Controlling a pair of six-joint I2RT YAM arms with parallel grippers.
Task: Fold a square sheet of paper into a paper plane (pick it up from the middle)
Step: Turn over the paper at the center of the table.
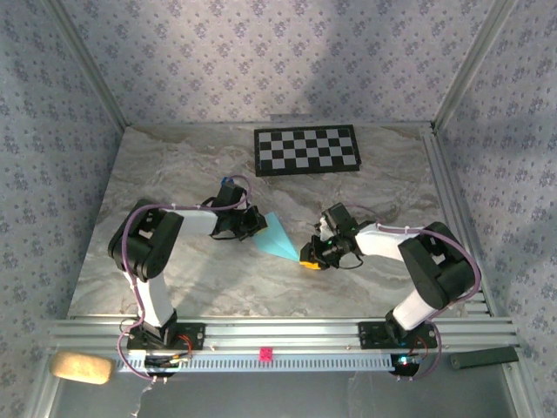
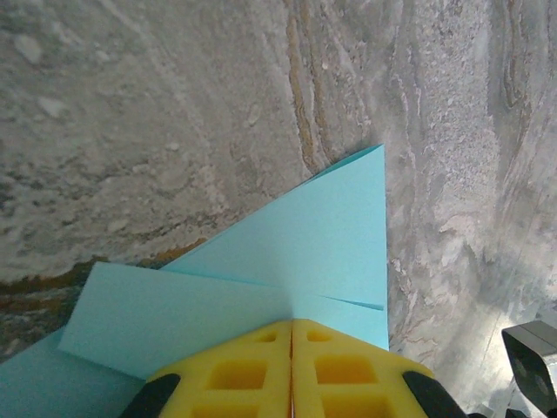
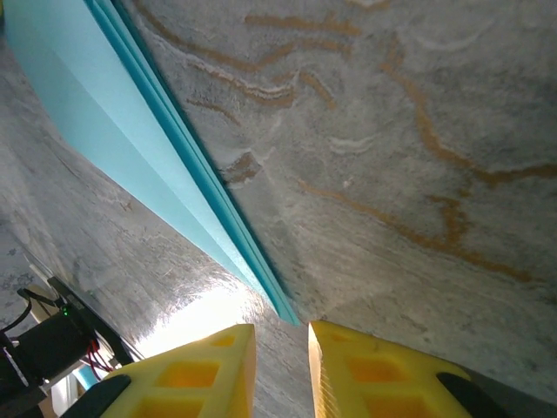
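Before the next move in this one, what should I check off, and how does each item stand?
1. Left hand grips the paper plane: ok, fingers shut on its wide end.
2. Right hand open: ok, there is a gap between its fingers.
3. Plane's tip lined up with that gap: ok, it points right at it.
4. Folds pressed flat: cannot tell.
5. Checkerboard out of the way: ok, at the far edge of the table.

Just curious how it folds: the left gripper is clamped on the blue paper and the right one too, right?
No. The left gripper is clamped on the blue paper, but the right gripper is open, its jaws apart beside the paper's tip; the right wrist view shows it.
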